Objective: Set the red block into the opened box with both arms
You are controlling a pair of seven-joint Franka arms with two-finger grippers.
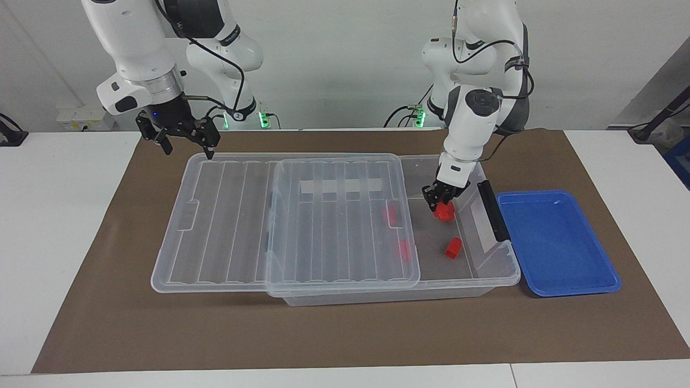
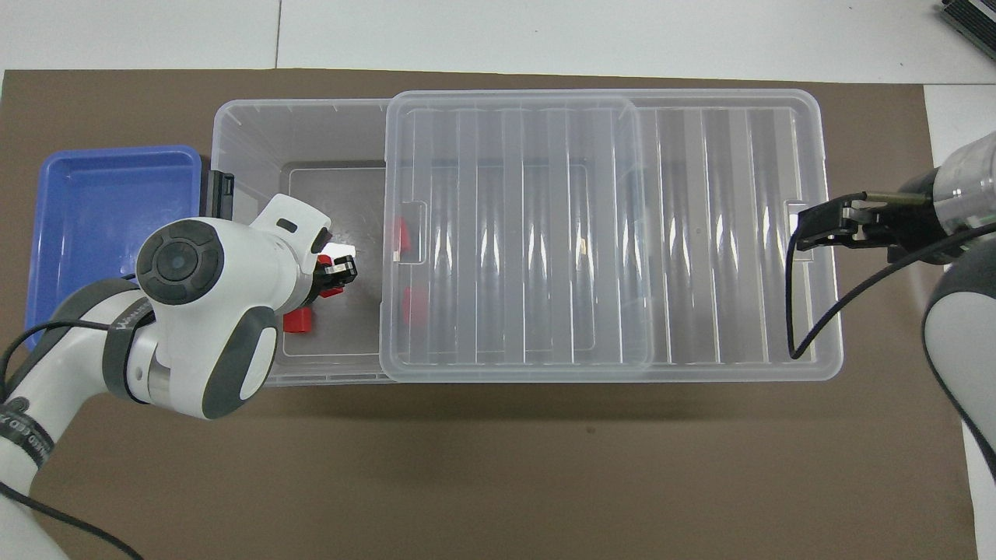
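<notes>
Left gripper point(image 1: 442, 203): jaws clamped on the red block point(image 1: 444, 212), inside the open end of the box point(image 1: 501, 272), toward the left arm's end of the desk.
Red block: between the jaws' tips, above the box floor; contact with the floor cannot be told.
Other red blocks: two point(image 1: 453, 247) loose on the floor, one farther from the robots and one nearer; two under the lid point(image 1: 345, 221).
Right gripper point(image 1: 186, 141): jaws wide, holding nothing, over the lid's end.
Blue tray point(image 1: 560, 269): beside the box.

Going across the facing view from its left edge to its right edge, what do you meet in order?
right gripper, open, over the slid-back lid's end → clear lid → left gripper, shut on a red block over the box → black latch → blue tray.
</notes>
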